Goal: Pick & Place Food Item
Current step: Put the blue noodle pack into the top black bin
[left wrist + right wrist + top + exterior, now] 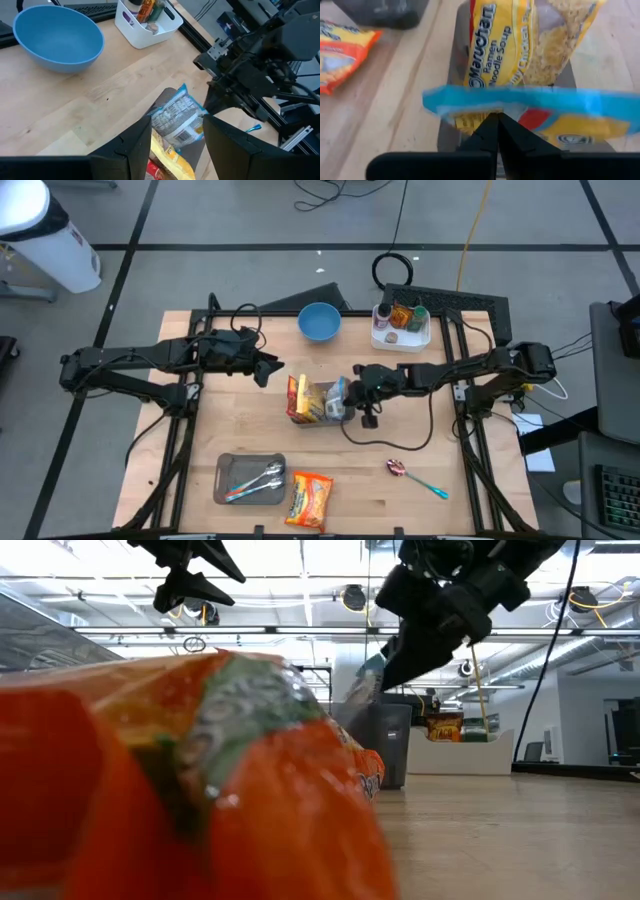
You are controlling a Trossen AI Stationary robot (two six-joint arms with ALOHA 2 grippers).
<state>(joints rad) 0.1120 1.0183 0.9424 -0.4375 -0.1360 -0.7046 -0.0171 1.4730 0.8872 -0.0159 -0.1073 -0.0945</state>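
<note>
arms (130, 370): black, jointed | pincer (170, 145) fingers: dark, angular | cables: black

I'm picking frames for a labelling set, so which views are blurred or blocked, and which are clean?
Low view: an out-of-focus orange packet fills the foreground, and the arms are backlit silhouettes. Right wrist view: the ramen packet sits so close that its edge is soft. High view: evenly lit and sharp. Left wrist view: clear, with the blue bowl crisp.

A robotics lab: a wooden table (250, 430) on a metal frame, loose floor cables (470, 230), exposed ceiling pipes (560, 635).
</note>
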